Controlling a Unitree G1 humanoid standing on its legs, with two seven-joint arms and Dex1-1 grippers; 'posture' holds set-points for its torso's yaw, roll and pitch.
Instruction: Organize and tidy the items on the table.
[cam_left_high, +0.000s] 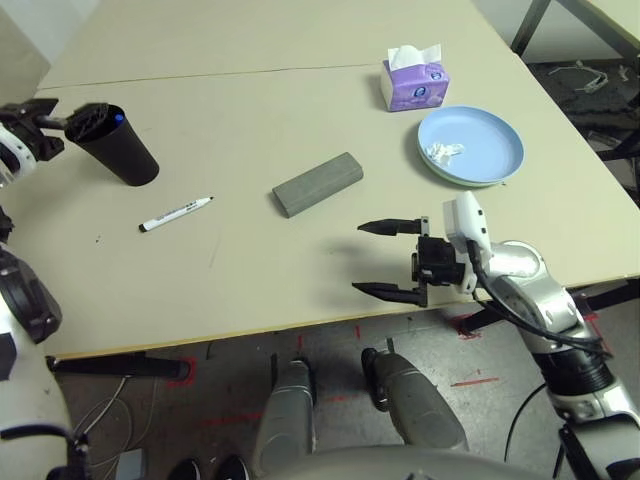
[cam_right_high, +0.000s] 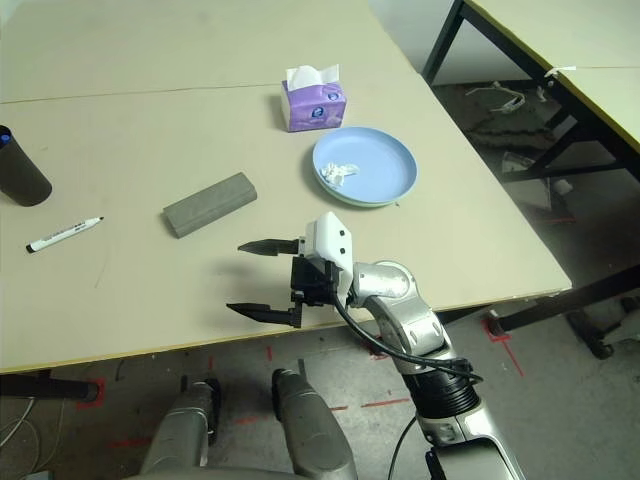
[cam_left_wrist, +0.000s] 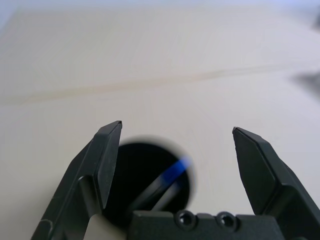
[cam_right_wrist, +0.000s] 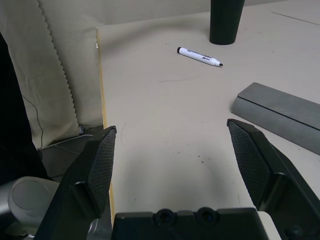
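Just under left pincer (cam_left_wrist: 177, 132): black cup (cam_left_high: 120, 146) | blue-capped marker (cam_left_wrist: 172, 172) inside

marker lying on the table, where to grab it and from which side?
Pinch the marker at mid-barrel from straight above, fingers across its width. It lies flat with bare table all round, and the thin barrel gives no side purchase. The open left hand, by the cup, looks nearer than the right hand.
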